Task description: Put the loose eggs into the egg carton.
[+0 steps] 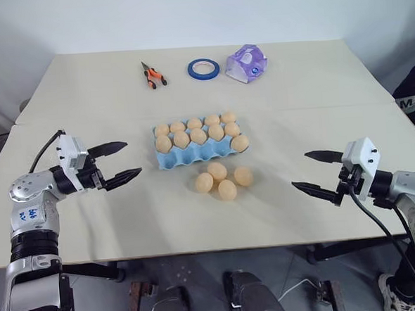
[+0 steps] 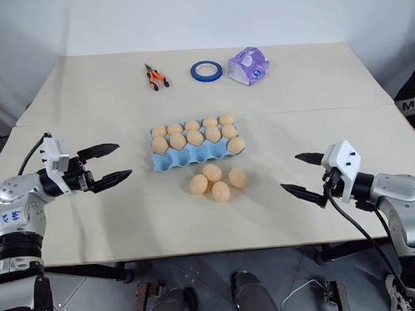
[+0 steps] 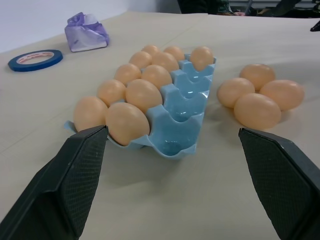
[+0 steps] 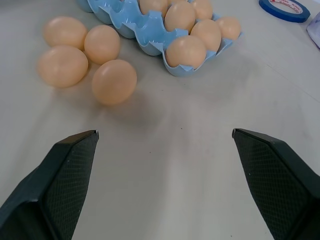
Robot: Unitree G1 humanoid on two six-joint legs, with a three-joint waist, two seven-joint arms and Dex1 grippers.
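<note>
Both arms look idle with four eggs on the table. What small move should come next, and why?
Probably bring the right end effector in toward the nearest of the loose eggs. Both end effectors are open and empty, the left end effector sits beside the egg carton, and the carton's front row has empty cups right behind the cluster.

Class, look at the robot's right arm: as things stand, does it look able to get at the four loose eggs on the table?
Probably yes. The right gripper is open and points toward the loose eggs, with only bare table between them. The egg carton sits beyond the eggs, not in the path.
</note>
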